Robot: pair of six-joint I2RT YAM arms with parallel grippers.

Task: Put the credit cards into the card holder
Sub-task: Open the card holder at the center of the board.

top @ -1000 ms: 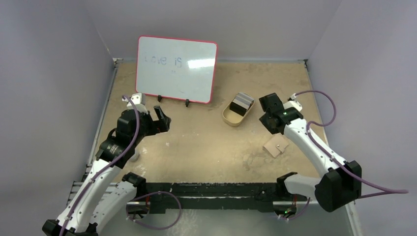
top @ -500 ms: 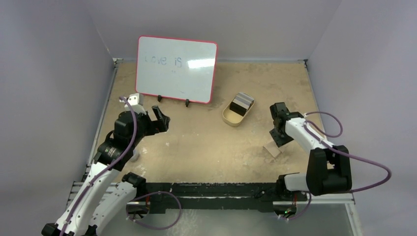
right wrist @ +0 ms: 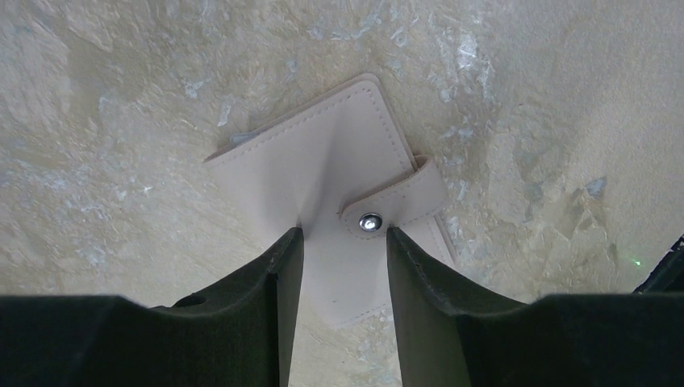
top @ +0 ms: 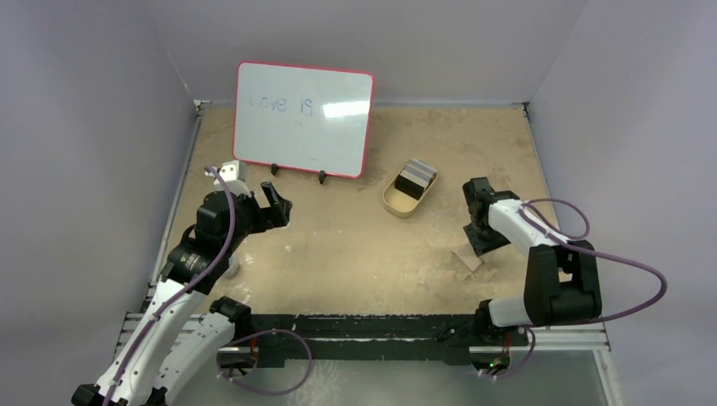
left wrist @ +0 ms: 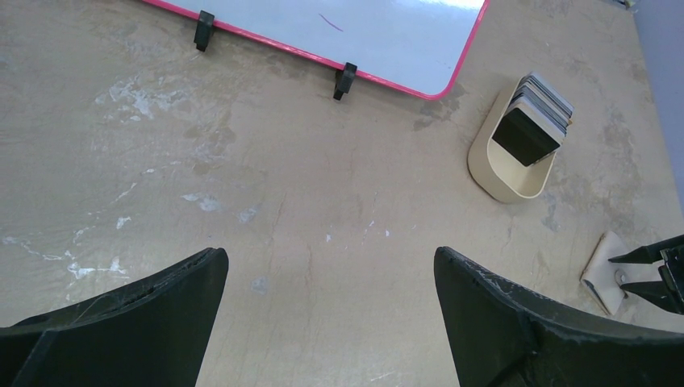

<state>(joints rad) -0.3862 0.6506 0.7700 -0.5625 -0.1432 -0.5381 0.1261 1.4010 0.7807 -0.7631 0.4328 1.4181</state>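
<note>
The credit cards (top: 417, 176) stand as a grey stack in a tan oval dish (top: 397, 201); they also show in the left wrist view (left wrist: 534, 114). The card holder (top: 467, 259) lies closed on the table at the right, its snap tab fastened (right wrist: 371, 222). My right gripper (top: 479, 242) is straight above it, jaws a little apart, with its fingertips (right wrist: 289, 242) resting on the tan cover either side of the snap. My left gripper (top: 278, 207) is wide open and empty above bare table at the left (left wrist: 331, 258).
A red-rimmed whiteboard (top: 303, 118) stands on black clips at the back left. The dish (left wrist: 506, 173) sits between the whiteboard and the card holder (left wrist: 603, 262). Grey walls close in the table on three sides.
My right arm has swung down and forward from above the table onto the card holder. The card holder has not moved. My left arm has barely moved.
</note>
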